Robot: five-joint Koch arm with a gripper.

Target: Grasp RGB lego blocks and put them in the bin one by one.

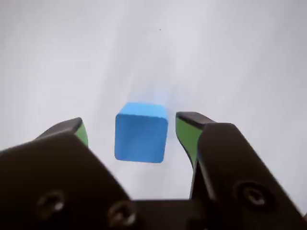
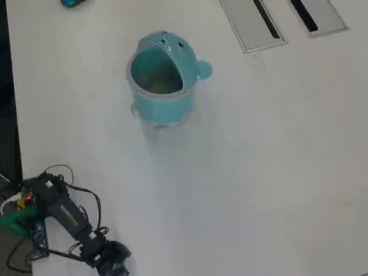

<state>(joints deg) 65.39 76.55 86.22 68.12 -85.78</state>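
Gripper [image 1: 132, 132]: jaws apart, blue block [image 1: 141, 132] between, untouched. Bin [image 2: 164, 100]: lid swung open, contents blurred. Overhead: gripper tips cut off.

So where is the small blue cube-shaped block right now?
In the wrist view, the small blue cube-shaped block lies on the white table between the open gripper's green-padded jaws, untouched by either; the overhead view shows only a bit of it.

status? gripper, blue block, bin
Gripper open, jaws flanking blue block, not touching. Bin lid swung back, something yellow-green inside. Nothing blocking.
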